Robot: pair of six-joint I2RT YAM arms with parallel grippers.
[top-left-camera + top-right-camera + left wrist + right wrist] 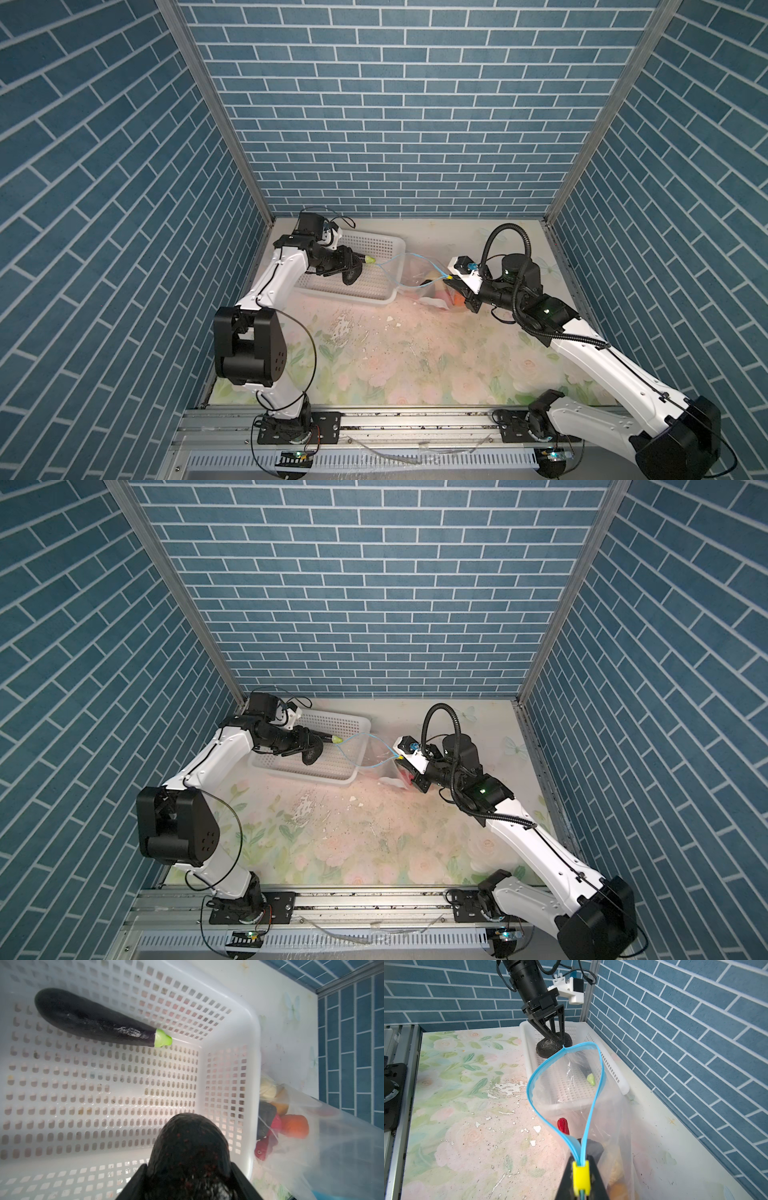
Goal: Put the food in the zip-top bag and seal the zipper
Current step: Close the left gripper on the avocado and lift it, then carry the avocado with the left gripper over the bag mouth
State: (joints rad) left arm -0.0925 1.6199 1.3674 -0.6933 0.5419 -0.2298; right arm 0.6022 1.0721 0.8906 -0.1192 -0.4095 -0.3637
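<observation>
The clear zip-top bag [612,1118] stands beside the basket, and its light blue zipper [533,1076] gapes in a wide loop. My right gripper [581,1167] is shut on the yellow slider tab [581,1178] at the loop's near end, seen in both top views [449,275] [400,755]. Food lies inside the bag: an orange lump [295,1126], a cream one [268,1089], a black piece [266,1120] and a red chili [563,1124]. My left gripper [188,1169] is shut on a rough black food piece [191,1147] [352,275], held over the basket floor. A long dark eggplant [93,1022] with a green cap lies in the basket.
The white perforated basket [253,1043] [374,241] sits at the back left of the floral table, lower than the bag's mouth. Blue brick walls close in behind and on both sides. A metal rail [395,419] runs along the table's front edge.
</observation>
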